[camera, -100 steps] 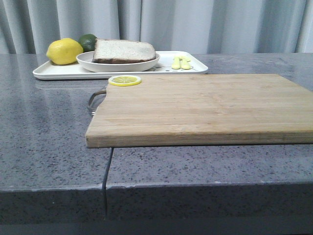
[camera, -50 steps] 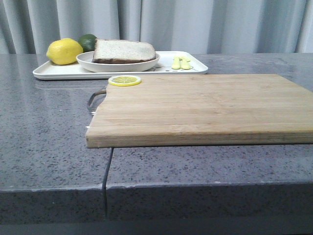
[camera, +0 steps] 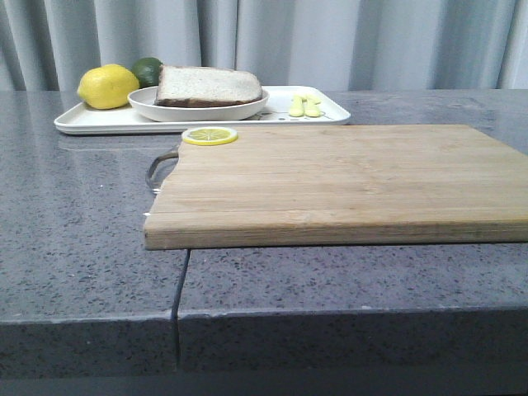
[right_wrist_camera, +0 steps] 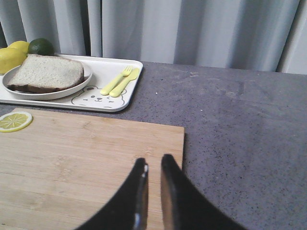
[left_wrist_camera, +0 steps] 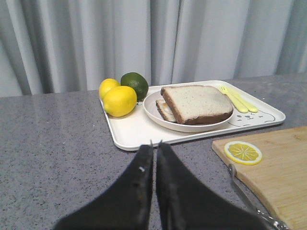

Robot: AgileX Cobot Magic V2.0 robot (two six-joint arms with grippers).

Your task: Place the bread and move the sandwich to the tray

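The sandwich (camera: 208, 89) sits on its plate inside the tray (camera: 91, 122), upper left of the front view — lemons (camera: 108, 87) crowd its left. The cutting board (camera: 346, 181) overhangs the counter seam. Left gripper (left_wrist_camera: 154, 148) pressed closed, right gripper (right_wrist_camera: 153, 165) narrowly parted — both empty.

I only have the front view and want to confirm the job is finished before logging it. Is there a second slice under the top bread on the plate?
Observer: Yes. The left wrist view shows a lower slice peeking out beneath the top bread on the plate.
Operator: Are the claws holding anything?
Observer: The left claw is shut and empty, pointing toward the tray.
Operator: And the right?
Observer: The right claw is empty, slightly open, above the cutting board.
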